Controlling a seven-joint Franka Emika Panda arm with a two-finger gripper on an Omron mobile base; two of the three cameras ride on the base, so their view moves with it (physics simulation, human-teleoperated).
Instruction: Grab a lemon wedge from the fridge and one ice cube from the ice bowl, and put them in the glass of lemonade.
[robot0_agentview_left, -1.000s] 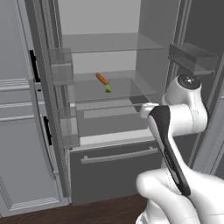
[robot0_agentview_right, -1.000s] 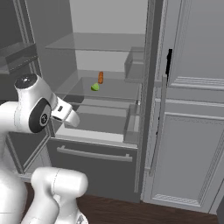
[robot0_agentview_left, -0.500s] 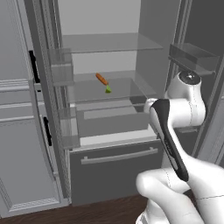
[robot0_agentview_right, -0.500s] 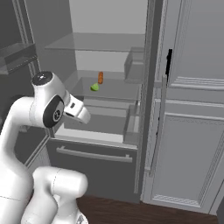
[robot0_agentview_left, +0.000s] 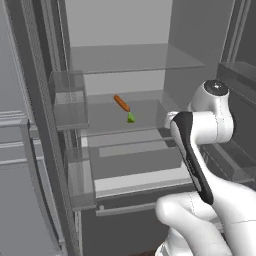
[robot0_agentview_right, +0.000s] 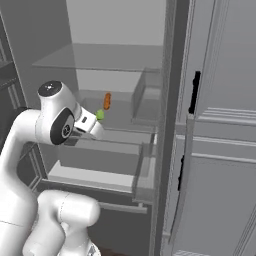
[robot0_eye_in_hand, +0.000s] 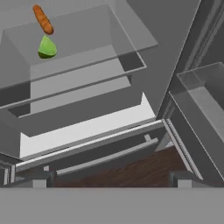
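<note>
The gripper (robot0_eye_in_hand: 111, 181) stands wide open and holds nothing; its two dark fingertips (robot0_eye_in_hand: 38, 180) rise at the bottom of the hand view, with bare space between them. It hangs in front of the open fridge (robot0_agentview_left: 120, 30), above the level of the middle glass shelf (robot0_eye_in_hand: 87, 50) and out from its front edge, looking down and in at the shelves. In the right base view the hand's white end sits just beside the wedge in the picture, but the hand view shows the two well apart.

The wedge (robot0_eye_in_hand: 47, 47) lies on that middle shelf, near its front edge and toward the left side as the hand sees it. It is small and yellow-green, and shows too in the left base view (robot0_agentview_left: 131, 118) and the right base view (robot0_agentview_right: 100, 114). Just behind it, touching or nearly so, lies a thin orange stick (robot0_eye_in_hand: 43, 19), set at a slant and pointing toward the back of the shelf.

Below the shelf a clear drawer (robot0_eye_in_hand: 83, 109) spans the width, and under it a white ledge (robot0_eye_in_hand: 87, 129) runs along the front. Below that is the dark lower drawer with its light bar handle (robot0_eye_in_hand: 105, 158). A clear door bin (robot0_eye_in_hand: 205, 105) stands at the right of the hand view. Dark wood floor (robot0_eye_in_hand: 127, 173) shows beneath the fridge.
</note>
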